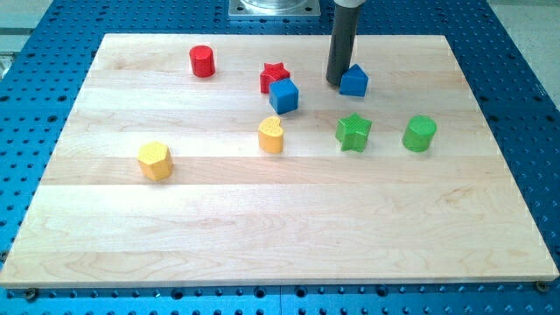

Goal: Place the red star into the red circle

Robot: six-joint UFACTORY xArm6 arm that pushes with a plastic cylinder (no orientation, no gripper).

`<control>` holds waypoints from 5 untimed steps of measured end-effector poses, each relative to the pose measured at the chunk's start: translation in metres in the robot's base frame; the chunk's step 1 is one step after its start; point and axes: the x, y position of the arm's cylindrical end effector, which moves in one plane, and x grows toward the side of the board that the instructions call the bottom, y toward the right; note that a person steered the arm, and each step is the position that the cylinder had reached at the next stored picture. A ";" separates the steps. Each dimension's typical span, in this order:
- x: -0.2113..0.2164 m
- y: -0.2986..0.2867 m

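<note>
Rod upright, my tip point(336, 83) against blue block's point(354, 80) left, no gripper.

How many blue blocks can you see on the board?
2. A blue cube sits mid-board, touching the red star. Another blue block, peaked on top, sits right of it, against my tip. None looks hidden.

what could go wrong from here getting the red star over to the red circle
1. My tip sits right against the blue pentagon-like block, to the view's right of the red star; sweeping to the right could push that block along.
2. The blue cube touches or nearly touches the star's lower right, so a push from that side may move both.
3. The red cylinder is small; an off-centre push could spin the star past it.
</note>
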 end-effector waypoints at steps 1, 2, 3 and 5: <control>-0.010 -0.001; -0.010 -0.019; -0.002 -0.040; 0.025 -0.052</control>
